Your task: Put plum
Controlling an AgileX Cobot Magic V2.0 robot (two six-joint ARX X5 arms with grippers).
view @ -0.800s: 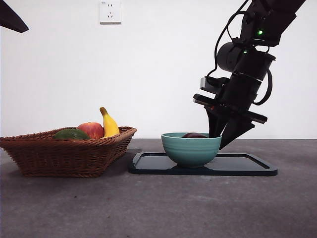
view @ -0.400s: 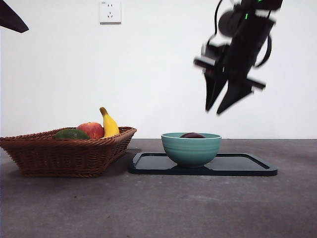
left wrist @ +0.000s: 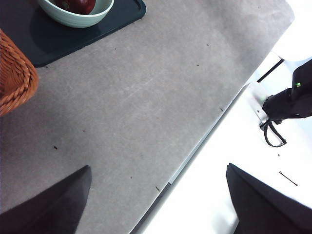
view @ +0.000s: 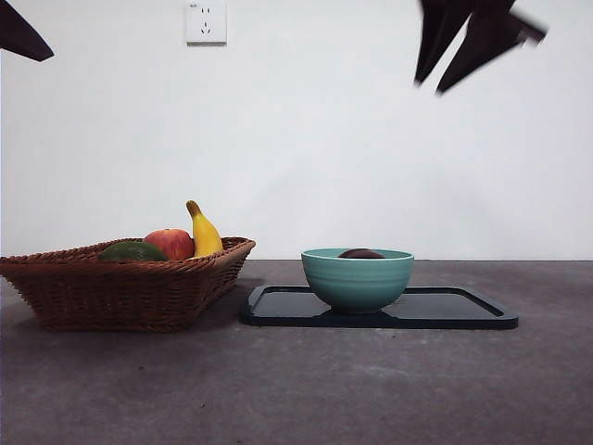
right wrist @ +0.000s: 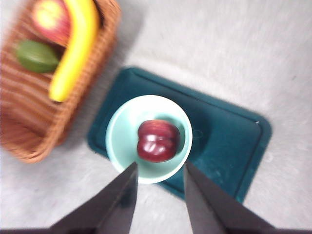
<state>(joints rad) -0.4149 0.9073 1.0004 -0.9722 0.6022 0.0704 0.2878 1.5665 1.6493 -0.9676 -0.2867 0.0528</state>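
Up at 1 o'clock in the front view, your right gripper (view: 443, 85) has climbed clear of the bowl (view: 358, 278), jaws apart and empty. That leaves the plum (right wrist: 158, 141) sitting inside the bowl on the tray (view: 463, 311), so placing looks done. From the front, the rim hides nearly all of the plum, and the gripper is cut off and blurred.

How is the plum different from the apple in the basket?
The plum is dark maroon, and the apple is lighter red with some yellow. The plum lies alone in the green bowl on the dark tray, while the apple sits in the wicker basket with a banana and a green fruit. From the front, the plum barely peeks over its bowl's rim, but the apple rises well above the basket's edge. Both are rounded fruits.
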